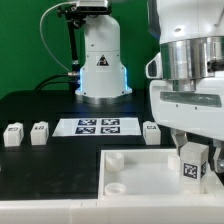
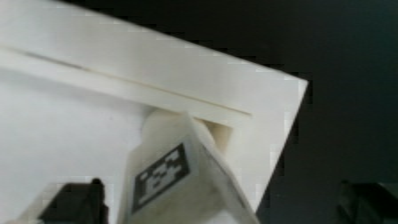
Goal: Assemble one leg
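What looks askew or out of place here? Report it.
One leg stands in the tray's corner at the exterior view's right; the wrist view suggests it leans rather than sits square. Nothing else stands out.

One leg (image 1: pixel 192 163) is standing in the tray (image 1: pixel 135 178) at its corner toward the exterior view's right, directly beneath the gripper (image 1: pixel 190 140). Behind the tray, the marker board (image 1: pixel 99 126) is lying on the table (image 1: pixel 40 110), with two legs (image 1: pixel 26 133) sitting to its left and one (image 1: pixel 152 132) to its right.
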